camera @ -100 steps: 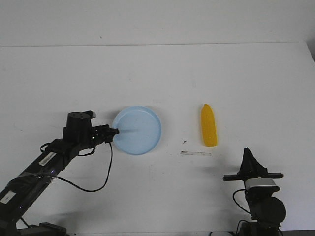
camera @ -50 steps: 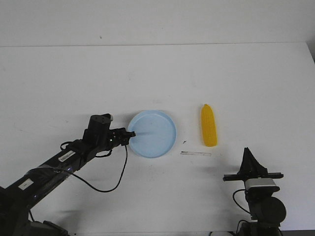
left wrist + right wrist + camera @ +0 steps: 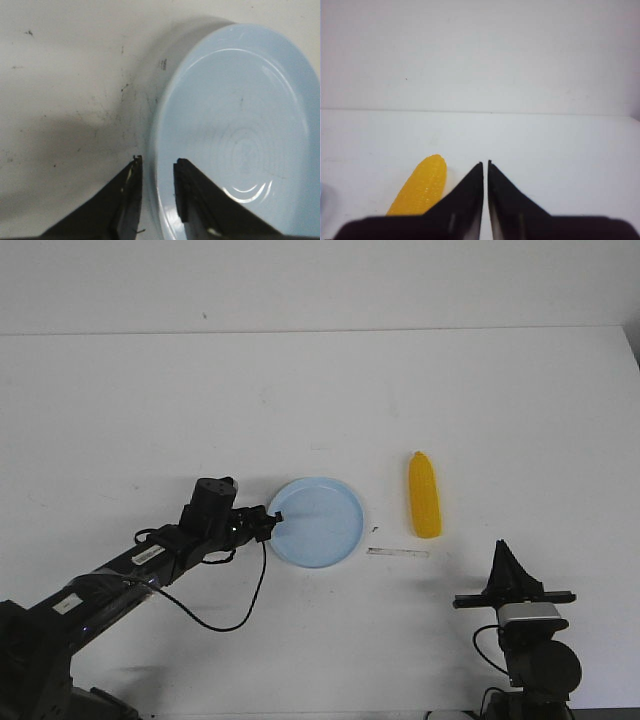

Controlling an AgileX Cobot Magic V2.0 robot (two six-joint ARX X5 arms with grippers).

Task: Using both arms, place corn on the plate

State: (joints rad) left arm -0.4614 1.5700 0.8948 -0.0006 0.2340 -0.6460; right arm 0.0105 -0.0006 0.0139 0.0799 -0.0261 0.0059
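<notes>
Your left gripper (image 3: 270, 520), now opening around the plate (image 3: 325, 525) rim, has dragged it toward the corn (image 3: 424, 496) | right gripper (image 3: 485, 172) closed, empty.

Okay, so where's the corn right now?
In the front view the corn lies on the table right of centre, just right of the plate, untouched.

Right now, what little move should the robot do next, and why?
Probably the left gripper should finish letting go of the plate. The plate lies flat on the table, beside the corn, so it looks placed. The right gripper, jaws shut, hangs apart from the corn and could go for it after.
</notes>
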